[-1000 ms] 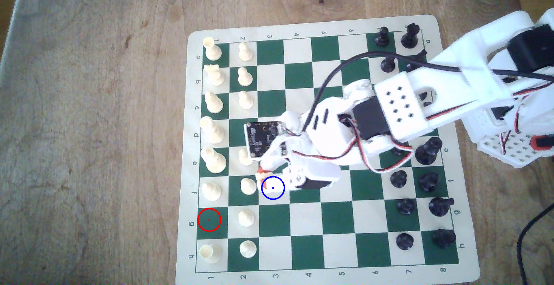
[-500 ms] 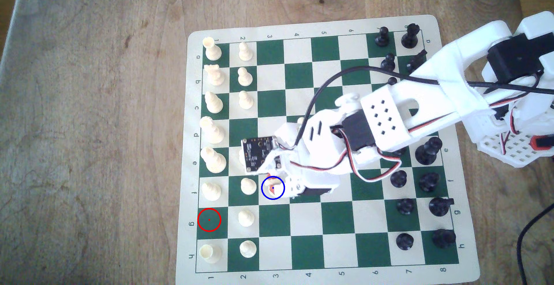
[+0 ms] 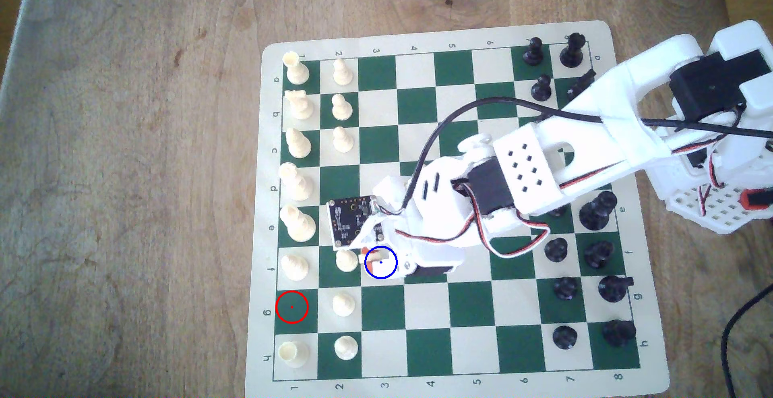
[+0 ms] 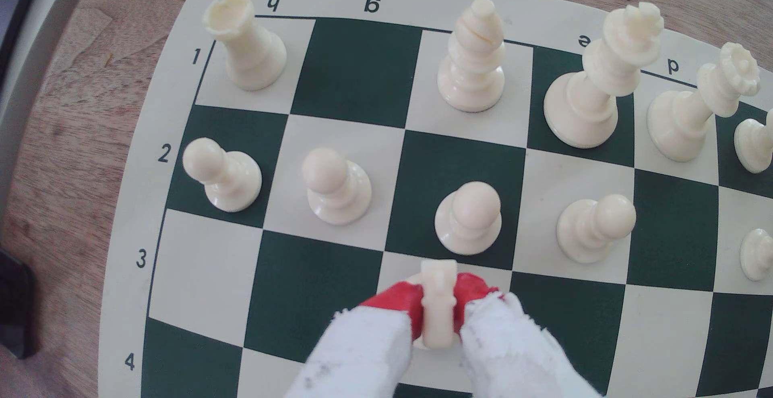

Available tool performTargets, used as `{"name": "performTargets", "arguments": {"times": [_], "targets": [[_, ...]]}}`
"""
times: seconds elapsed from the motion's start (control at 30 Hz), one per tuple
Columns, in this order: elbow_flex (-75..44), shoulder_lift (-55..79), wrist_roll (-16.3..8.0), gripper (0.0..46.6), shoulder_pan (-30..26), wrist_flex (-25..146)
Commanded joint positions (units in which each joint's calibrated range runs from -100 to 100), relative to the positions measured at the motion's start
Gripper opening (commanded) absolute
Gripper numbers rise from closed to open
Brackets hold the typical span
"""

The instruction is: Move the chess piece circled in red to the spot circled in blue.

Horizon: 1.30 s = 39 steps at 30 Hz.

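The chess piece [image 4: 437, 299], a cream knight, stands upright between my red fingertips [image 4: 401, 301], and my gripper [image 4: 437, 310] is shut on it. In the exterior view my gripper [image 3: 370, 256] sits at the left edge of the spot [image 3: 384, 274], the cream square ringed in blue, with a bit of the cream knight [image 3: 363, 258] showing at its tip. The knight is low over the spot [image 4: 397, 266]; whether its base touches the board I cannot tell. The red-ringed dark green square [image 3: 292, 307] holds no piece.
A cream pawn [image 3: 345, 260] stands one square to the exterior view's left of my gripper, close to the fingers, and shows just beyond the knight [image 4: 468, 218]. More cream pieces fill the two left columns; black pieces [image 3: 556, 249] line the right. My arm spans the board's middle.
My gripper has lowered the knight toward the board. The other pieces have not moved.
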Motion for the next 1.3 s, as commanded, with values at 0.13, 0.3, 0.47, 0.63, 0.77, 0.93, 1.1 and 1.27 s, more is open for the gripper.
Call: {"name": "performTargets", "arguments": {"times": [0.13, 0.3, 0.47, 0.63, 0.77, 0.93, 1.1, 1.27], "targets": [[-4.04, -0.30, 0.93, 0.3, 0.90, -0.22], [-4.50, 0.38, 1.32, 0.4, 1.14, 0.84], [-4.59, 0.38, 1.32, 4.5, 0.75, 2.24], [-4.31, 0.04, 1.03, 11.8, 0.83, 2.48], [-3.95, -1.49, 0.98, 14.0, 0.83, 3.55], [-1.05, -6.75, 1.07, 15.2, 0.75, 7.97], [2.94, -13.63, 1.07, 15.4, 0.83, 11.33], [9.65, -23.31, 0.93, 15.5, 1.14, 16.32]]}}
